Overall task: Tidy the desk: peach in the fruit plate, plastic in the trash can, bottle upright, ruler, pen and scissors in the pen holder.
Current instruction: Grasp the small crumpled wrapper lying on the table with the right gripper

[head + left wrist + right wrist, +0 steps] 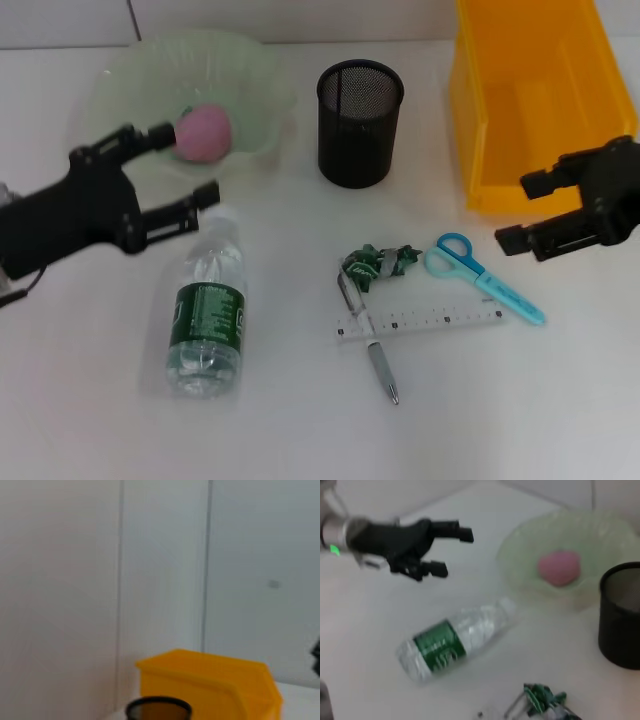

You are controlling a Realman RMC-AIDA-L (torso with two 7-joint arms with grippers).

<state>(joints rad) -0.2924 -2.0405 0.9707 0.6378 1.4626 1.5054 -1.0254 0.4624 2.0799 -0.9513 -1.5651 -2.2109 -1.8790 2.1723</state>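
**Peach is in the plate; everything else is left to do**

The left claw [183,165] hangs spread and empty just beside the near rim of the fruit plate [262,75], above the neck end of the bottle [208,318]. The peach [204,134] lies inside the plate, apart from the fingers, so that step looks done.

The right claw [530,210] is also spread and empty, in front of the yellow trash can [480,150] and near the scissors [482,277].

The bottle lies on its side on the desk [90,400]. The crumpled plastic [382,262], ruler [420,321] and pen [373,343] lie together in the middle, the pen crossing the ruler. The pen holder [359,122] looks empty, though its mesh hides the bottom. Five of six jobs remain.
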